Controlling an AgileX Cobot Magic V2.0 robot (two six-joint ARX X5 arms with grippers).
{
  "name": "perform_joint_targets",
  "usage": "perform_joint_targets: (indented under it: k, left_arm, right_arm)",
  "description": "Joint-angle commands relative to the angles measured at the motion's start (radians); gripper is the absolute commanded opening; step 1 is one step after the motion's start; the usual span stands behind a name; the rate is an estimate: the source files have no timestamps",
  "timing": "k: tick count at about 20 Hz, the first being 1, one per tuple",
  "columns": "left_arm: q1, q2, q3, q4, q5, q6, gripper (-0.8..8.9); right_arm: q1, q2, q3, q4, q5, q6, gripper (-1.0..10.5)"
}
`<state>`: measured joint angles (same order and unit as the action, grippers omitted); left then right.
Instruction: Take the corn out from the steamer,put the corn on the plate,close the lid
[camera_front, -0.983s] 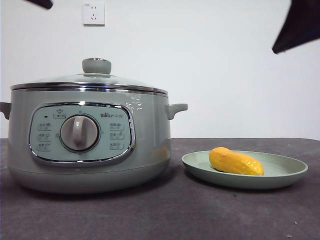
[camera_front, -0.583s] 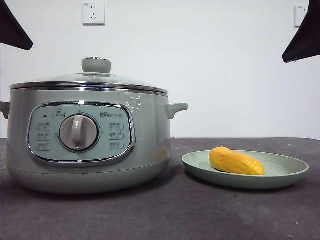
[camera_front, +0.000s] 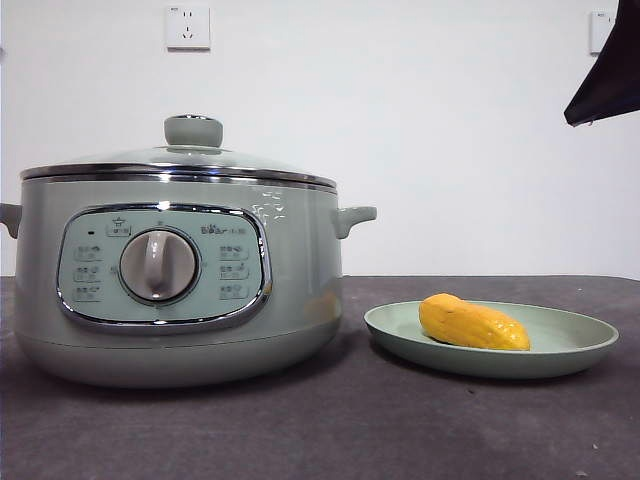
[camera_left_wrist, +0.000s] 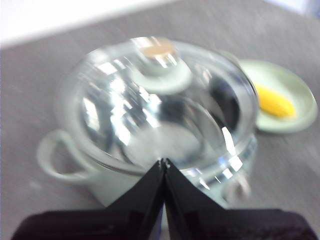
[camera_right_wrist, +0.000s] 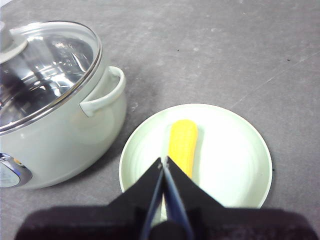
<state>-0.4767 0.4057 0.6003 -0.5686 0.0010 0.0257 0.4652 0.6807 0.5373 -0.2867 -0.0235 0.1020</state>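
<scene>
Since half a second ago, the dark arm tip at the front view's top left corner has gone. Small yellow-orange corn cob (camera_front: 472, 322) lies on the shallow pale green plate (camera_front: 580, 352), beside the sage-green round steamer (camera_front: 290, 300), whose domed glass lid (camera_front: 190, 155) sits closed. Right hand (camera_right_wrist: 163, 162) hovers over the corn, jaws pressed together, empty; left hand (camera_left_wrist: 163, 162) likewise pinched, off to the left of the steamer. All rest on the dark grey table (camera_front: 400, 430).

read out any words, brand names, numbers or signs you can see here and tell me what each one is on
"Bear": brand mark on the steamer control panel, above and right of the dial; small, partly blurred.
Button labels on that panel: too small to read.
Wall socket: no text.
Corn, plate, lid: no text.
</scene>
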Motion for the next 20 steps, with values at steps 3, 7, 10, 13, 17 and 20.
perform_joint_targets:
  k: [3, 7, 10, 13, 17, 20]
  left_arm:
    - [0.145, -0.224, -0.099, 0.135, -0.062, 0.085, -0.03]
    - [0.303, -0.353, -0.340, 0.359, -0.039, 0.074, -0.03]
    - [0.370, -0.369, -0.484, 0.465, -0.021, 0.040, -0.03]
    - [0.406, -0.369, -0.549, 0.466, -0.022, 0.003, -0.03]
    - [0.440, -0.370, -0.597, 0.449, -0.024, 0.003, -0.03]
    - [0.446, -0.379, -0.597, 0.378, -0.023, -0.003, -0.03]
  right_arm:
    - [0.001, -0.001, -0.007, 0.008, 0.003, 0.012, 0.0]
    - [0.001, -0.001, -0.007, 0.008, 0.003, 0.012, 0.0]
    - [0.001, -0.001, -0.007, 0.008, 0.003, 0.012, 0.0]
    - [0.001, -0.001, -0.007, 0.008, 0.003, 0.012, 0.0]
    - [0.001, -0.001, -0.007, 0.008, 0.003, 0.012, 0.0]
    - [0.001, -0.001, -0.007, 0.008, 0.003, 0.012, 0.0]
